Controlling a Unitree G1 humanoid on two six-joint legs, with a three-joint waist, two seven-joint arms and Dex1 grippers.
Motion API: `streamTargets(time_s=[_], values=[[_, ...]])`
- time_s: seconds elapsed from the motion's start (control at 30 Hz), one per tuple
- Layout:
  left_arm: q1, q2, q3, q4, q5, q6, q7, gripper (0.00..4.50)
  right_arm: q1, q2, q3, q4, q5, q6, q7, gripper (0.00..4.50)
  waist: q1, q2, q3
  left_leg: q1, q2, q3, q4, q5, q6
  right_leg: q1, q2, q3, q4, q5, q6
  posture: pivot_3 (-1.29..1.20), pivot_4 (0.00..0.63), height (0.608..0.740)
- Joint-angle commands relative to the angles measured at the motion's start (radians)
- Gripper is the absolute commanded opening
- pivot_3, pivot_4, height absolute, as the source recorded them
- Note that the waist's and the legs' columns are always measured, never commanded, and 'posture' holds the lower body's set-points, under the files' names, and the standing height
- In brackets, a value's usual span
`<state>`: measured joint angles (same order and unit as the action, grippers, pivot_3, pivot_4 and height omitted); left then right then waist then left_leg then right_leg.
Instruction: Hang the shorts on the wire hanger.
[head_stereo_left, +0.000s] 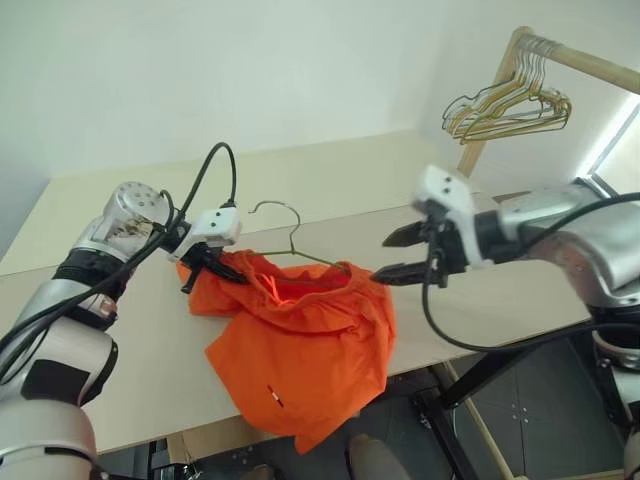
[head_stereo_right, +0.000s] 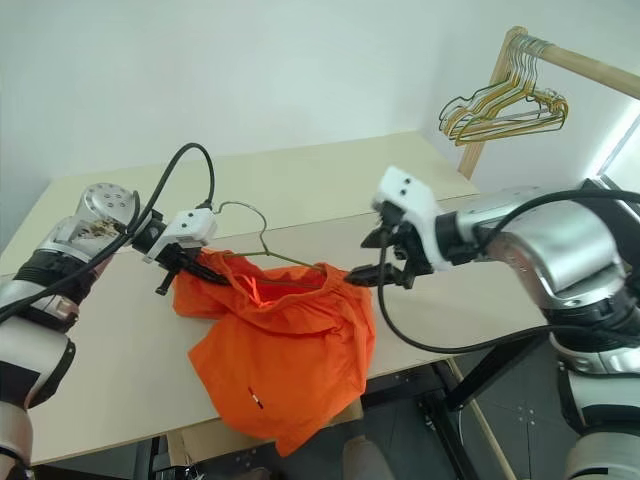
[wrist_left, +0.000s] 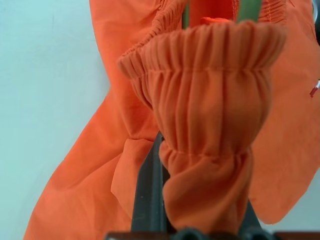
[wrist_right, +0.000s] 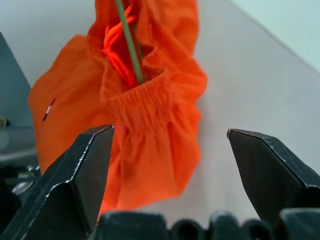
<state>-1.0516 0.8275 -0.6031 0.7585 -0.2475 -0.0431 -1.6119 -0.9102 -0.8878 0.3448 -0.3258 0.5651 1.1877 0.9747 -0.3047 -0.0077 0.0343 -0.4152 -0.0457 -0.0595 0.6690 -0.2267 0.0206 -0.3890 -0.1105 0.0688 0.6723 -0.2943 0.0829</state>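
The bright orange shorts (head_stereo_left: 300, 340) lie bunched on the table, with their lower part drooping over its front edge. The wire hanger (head_stereo_left: 288, 232) has its hook standing up behind them, and its thin wire (wrist_right: 129, 45) runs down inside the gathered waistband. My left gripper (head_stereo_left: 207, 263) is shut on the left end of the waistband (wrist_left: 210, 125), and the fabric bulges over its dark fingers (wrist_left: 147, 200). At the right end of the waistband my right gripper (head_stereo_left: 386, 257) stands open, a little short of the cloth, with nothing between its fingers (wrist_right: 82, 170).
A bunch of gold and dark wire hangers (head_stereo_left: 510, 108) hangs on a wooden rail (head_stereo_left: 585, 62) at the back right. The light wooden table (head_stereo_left: 340, 180) stretches behind the shorts. Its front edge runs just under them, with dark frame legs (head_stereo_left: 470, 385) below.
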Motion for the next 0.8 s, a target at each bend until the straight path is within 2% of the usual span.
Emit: streamTargets(time_s=[0.03,0.33,0.37,0.43,0.67,0.77,0.8], values=[[-0.029,0.005,0.044,-0.017,-0.024,0.003,-0.003,0.00,-0.042,0.007,0.089,-0.005,-0.095,-0.031,-0.019,4.21,-0.002,0.000,0.000,0.000,-0.001,0.000,0.000,0.000,0.000,0.000,-0.001,0.000,0.001,0.000,0.000,-0.29,0.000,0.740],[-0.017,0.007,0.056,-0.031,-0.025,0.008,-0.003,0.00,-0.112,0.141,0.225,0.162,-0.215,-0.080,0.003,4.21,-0.016,0.000,0.000,0.001,-0.003,-0.001,0.001,0.000,0.000,0.000,-0.002,0.000,0.001,-0.001,0.001,-0.28,0.000,0.740],[-0.016,0.008,0.057,-0.033,-0.026,0.009,-0.003,0.00,-0.120,0.158,0.230,0.179,-0.222,-0.082,0.005,4.05,-0.016,0.000,0.000,0.001,-0.003,-0.001,0.001,0.000,0.000,0.000,-0.001,0.000,0.002,-0.001,0.001,-0.28,0.000,0.740],[-0.016,0.009,0.058,-0.037,-0.029,0.012,-0.003,0.00,-0.131,0.179,0.234,0.196,-0.225,-0.087,0.025,3.67,-0.016,0.000,0.000,0.001,-0.003,-0.001,0.001,0.000,0.000,0.000,-0.002,0.000,0.005,-0.001,0.001,-0.28,0.000,0.740],[-0.022,0.009,0.058,-0.040,-0.029,0.009,-0.003,0.00,-0.131,0.183,0.232,0.190,-0.244,-0.090,0.073,1.21,-0.013,0.000,0.000,0.001,-0.005,-0.003,0.001,0.000,0.001,0.000,-0.002,-0.001,0.006,-0.001,0.001,-0.28,0.000,0.740],[-0.024,0.007,0.056,-0.036,-0.029,-0.004,-0.003,0.00,-0.127,0.187,0.195,0.187,-0.207,-0.064,0.103,0.13,-0.014,0.000,0.000,0.001,-0.005,-0.003,0.001,0.000,0.001,0.000,-0.002,-0.001,0.007,-0.001,0.002,-0.28,0.000,0.740],[-0.024,0.006,0.054,-0.035,-0.034,-0.013,-0.003,0.00,-0.126,0.188,0.181,0.185,-0.191,-0.052,0.115,0.02,-0.015,0.000,0.000,0.001,-0.005,-0.003,0.001,0.000,0.000,0.000,-0.002,-0.001,0.007,-0.001,0.002,-0.28,0.000,0.740]])
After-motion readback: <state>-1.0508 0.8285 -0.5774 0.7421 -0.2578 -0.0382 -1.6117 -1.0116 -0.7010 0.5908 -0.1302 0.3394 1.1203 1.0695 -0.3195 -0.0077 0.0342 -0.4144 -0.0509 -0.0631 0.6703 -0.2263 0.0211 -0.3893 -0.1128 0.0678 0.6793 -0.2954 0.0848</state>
